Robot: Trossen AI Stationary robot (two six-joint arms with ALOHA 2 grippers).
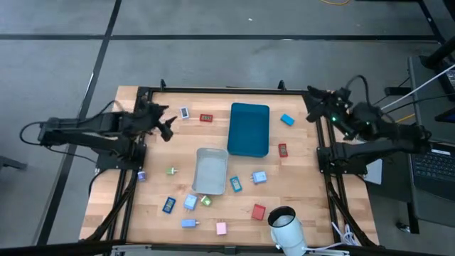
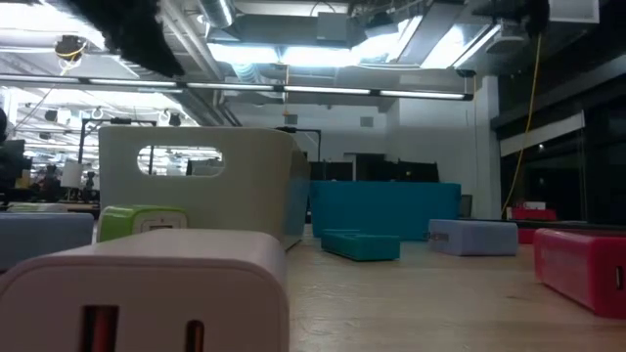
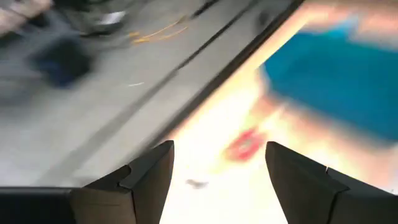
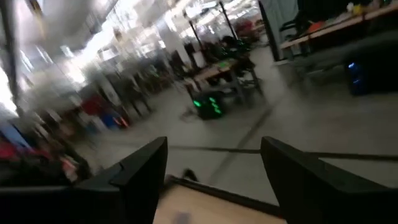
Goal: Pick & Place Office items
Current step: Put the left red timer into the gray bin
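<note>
Several tiny office items lie scattered on the wooden table: a red one [image 1: 206, 117] and a white-blue one [image 1: 185, 112] near the far edge, a blue one [image 1: 286, 119], a red one [image 1: 282, 149], and more blue, green, red and pink pieces [image 1: 221, 228] toward the near edge. The teal tray [image 1: 249, 128] and the grey bin [image 1: 210, 171] rest flat mid-table. My left gripper [image 1: 168, 128] hovers open over the table's far left, and the red item [image 3: 244, 144] shows beyond its fingers. My right gripper [image 1: 311, 110] is open above the far right corner and faces the room.
A white cylindrical container [image 1: 284, 226] stands at the near edge. A black frame [image 1: 220, 90] borders the table's far side and both arm bases. In the low view a pink piece [image 2: 147, 293] and a green one [image 2: 147, 220] sit close in front of the bin [image 2: 196, 181].
</note>
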